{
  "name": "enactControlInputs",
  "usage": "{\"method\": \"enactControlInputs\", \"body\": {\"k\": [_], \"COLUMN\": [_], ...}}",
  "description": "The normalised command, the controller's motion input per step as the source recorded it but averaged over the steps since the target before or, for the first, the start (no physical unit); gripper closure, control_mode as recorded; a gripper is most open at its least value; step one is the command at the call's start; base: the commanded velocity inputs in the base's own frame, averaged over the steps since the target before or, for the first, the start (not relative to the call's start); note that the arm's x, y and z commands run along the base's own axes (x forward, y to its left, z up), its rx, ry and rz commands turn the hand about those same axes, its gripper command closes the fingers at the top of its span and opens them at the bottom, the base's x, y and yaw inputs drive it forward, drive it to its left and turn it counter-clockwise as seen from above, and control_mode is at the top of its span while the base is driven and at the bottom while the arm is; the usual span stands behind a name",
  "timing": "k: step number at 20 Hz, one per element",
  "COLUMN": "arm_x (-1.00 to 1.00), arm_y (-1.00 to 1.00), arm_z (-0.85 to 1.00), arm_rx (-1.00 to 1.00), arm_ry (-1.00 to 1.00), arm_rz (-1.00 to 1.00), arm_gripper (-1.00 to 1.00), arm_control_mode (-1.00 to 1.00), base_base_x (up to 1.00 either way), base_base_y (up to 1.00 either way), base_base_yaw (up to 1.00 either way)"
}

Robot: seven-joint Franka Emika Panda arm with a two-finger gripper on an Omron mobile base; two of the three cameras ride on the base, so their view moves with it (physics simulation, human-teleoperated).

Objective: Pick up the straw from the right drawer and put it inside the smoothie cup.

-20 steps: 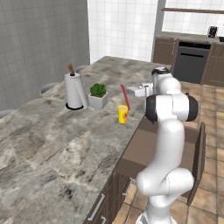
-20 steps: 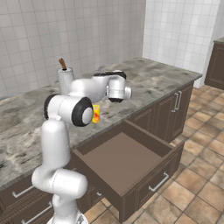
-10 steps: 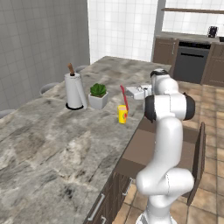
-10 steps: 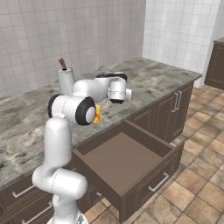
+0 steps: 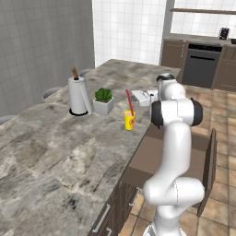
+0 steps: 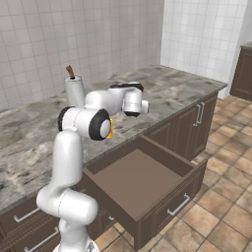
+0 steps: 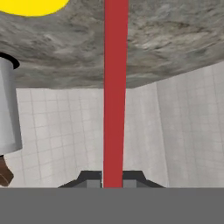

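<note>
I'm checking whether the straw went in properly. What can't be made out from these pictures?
- Left base view: the straw meets the smoothie cup, but its lower end is too small to judge.
- Right base view: the arm hides most of the cup.
- Hand view: the top edge cuts off the cup.

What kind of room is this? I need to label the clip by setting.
A rendered home kitchen, most likely: a long marble-look counter over dark wood cabinets with an open drawer, tiled walls, a paper towel roll on the counter, and a built-in oven at the back.
</note>
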Motion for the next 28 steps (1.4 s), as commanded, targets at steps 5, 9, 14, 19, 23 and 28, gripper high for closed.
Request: {"method": "enactControlInputs", "body": {"k": [5, 9, 14, 19, 23, 28], "arm_x": [0.06, 0.0, 0.01, 0.13, 0.2, 0.15], "arm_y": [0.0, 0.0, 0.0, 0.0, 0.0, 0.0], "arm_z": [-0.26, -0.2, -0.04, 0.29, 0.17, 0.0], "arm_rx": [0.0, 0.0, 0.02, 0.05, 0.03, 0.01], "arm_ry": [-0.06, -0.05, -0.03, 0.0, 0.0, 0.0], "arm_rz": [0.02, 0.02, 0.0, 0.0, 0.0, 0.0], "arm_gripper": [1.0, 1.0, 1.0, 1.0, 1.0, 1.0], "arm_control_mode": [-1.0, -1.0, -1.0, -1.0, -1.0, -1.0], "base_base_x": [0.0, 0.0, 0.0, 0.0, 0.0, 0.0], "base_base_y": [0.0, 0.0, 0.0, 0.0, 0.0, 0.0], "base_base_yaw": [0.0, 0.0, 0.0, 0.0, 0.0, 0.0]}}
